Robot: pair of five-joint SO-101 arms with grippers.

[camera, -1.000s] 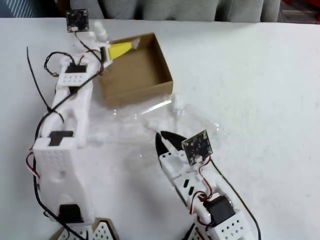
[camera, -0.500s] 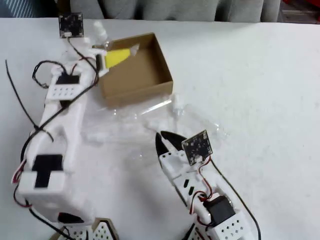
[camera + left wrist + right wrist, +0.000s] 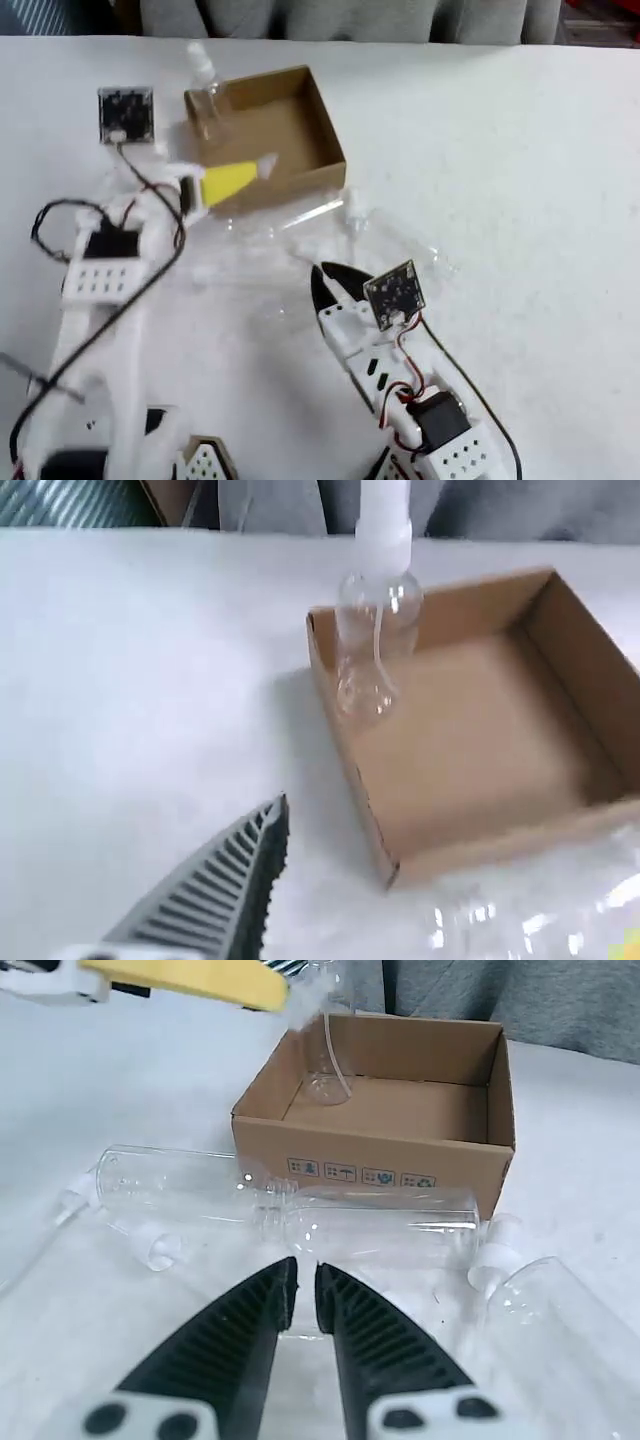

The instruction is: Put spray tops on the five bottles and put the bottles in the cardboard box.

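Table: plain white.
Cardboard box: brown, small dark printed marks on near wall.
Bottle in box: clear; spray top white.
Lying bottles: clear.
Left gripper: one finger yellow, one grey, ribbed.
Right gripper: black, ribbed.
Arms: white.
Wires: red, black.

Item count, table:

Cardboard box: 1.

Clear bottles: 4 distinguishable.
- Upright bottle, standing in box: 1.
- Lying on table in front of box: 3. These are first bottle, second bottle and third bottle.
- Transparent plastic overlaps there; cannot tell whether more bottles lie among them.

White spray tops: 3 certain.
- Fitted spray top, on upright bottle: 1.
- Other spray tops, on table at left and right in front of box: 2.

Robot arms: 2, left arm and right arm.
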